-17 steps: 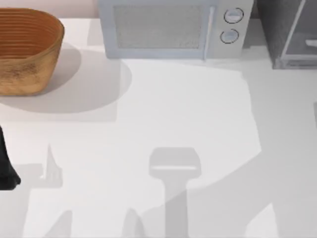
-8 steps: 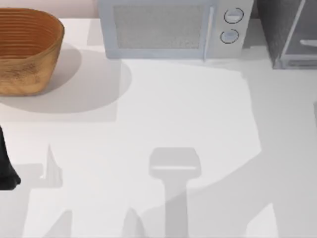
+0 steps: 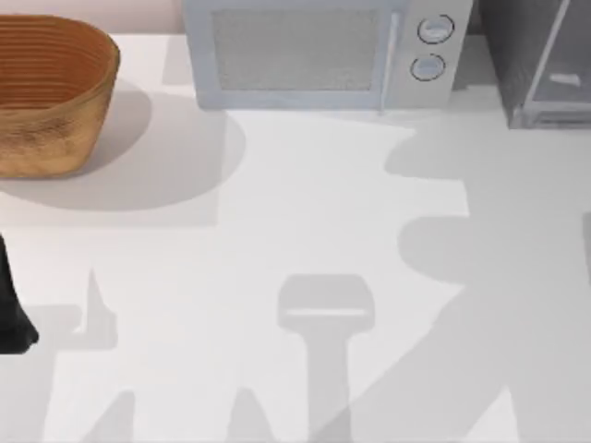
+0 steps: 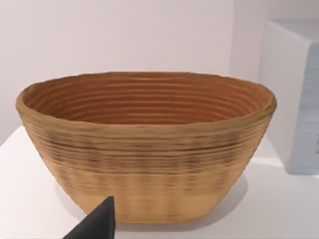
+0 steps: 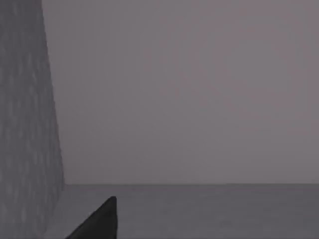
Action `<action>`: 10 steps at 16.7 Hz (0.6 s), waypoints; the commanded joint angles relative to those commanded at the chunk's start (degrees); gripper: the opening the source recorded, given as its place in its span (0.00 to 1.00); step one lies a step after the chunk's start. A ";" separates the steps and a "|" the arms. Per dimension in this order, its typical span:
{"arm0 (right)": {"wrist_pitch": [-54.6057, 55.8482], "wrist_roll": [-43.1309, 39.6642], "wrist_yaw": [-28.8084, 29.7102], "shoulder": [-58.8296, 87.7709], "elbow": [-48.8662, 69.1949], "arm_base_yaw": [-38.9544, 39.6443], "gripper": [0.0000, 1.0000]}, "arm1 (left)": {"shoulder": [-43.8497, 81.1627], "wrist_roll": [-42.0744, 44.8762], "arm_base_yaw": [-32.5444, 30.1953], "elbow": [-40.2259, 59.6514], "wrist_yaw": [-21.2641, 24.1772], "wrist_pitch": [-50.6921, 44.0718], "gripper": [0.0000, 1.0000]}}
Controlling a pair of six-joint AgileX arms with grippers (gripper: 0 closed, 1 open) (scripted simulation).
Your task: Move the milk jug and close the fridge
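the fridge [image 3: 540, 60] stands at the desk's [image 3: 305, 203] two o'clock corner, dark grey with its pale framed door panel. the microwave [image 3: 323, 51] sits at twelve o'clock, the woven basket [image 3: 51, 92] at ten. the left arm [image 3: 11, 309] rests at the nine o'clock edge. whether either pincer is released or clenched, i cannot tell.

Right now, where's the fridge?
The fridge stands at the far right corner of the table in the top view, just right of the microwave, cut off by the picture's edge.
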 joint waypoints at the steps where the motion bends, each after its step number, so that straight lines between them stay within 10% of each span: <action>1: -1.95 0.00 0.41 -4.65 -2.39 0.33 1.00 | 0.00 0.00 0.00 0.00 0.00 0.00 1.00; 10: -25.39 -0.50 4.39 -59.43 -31.04 5.19 1.00 | 0.00 0.00 0.00 0.00 0.00 0.00 1.00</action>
